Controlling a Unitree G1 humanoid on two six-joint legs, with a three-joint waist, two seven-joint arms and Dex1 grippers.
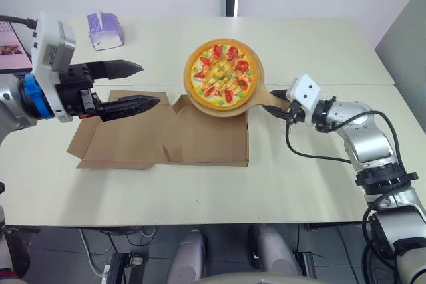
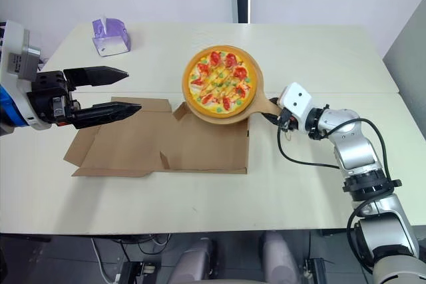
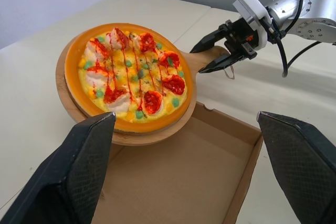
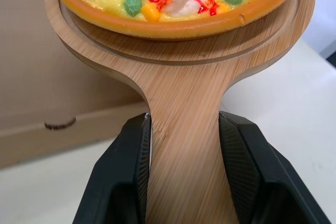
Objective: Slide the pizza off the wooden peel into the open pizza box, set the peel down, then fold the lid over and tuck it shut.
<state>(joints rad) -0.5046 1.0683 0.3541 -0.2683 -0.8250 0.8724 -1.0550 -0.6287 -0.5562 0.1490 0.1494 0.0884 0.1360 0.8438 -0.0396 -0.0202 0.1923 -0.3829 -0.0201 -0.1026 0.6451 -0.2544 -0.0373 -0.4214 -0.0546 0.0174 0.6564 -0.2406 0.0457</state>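
Right fingers tight on peel handle, arm outstretched.

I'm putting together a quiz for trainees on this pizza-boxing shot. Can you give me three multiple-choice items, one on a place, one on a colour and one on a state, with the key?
1. Where does the pizza lie?
A. in the box
B. on the peel
C. on a plate

2. What colour is the tissue box at the far left?
A. green
B. red
C. purple

3. How is the right claw?
A. shut on the peel's handle
B. open and free
C. shut on the box's lid

Key:
1 B, the pizza sits on the peel's round board, over the box's far right corner.
2 C, its sides are purple.
3 A, the right wrist view shows both fingers pressed against the handle.
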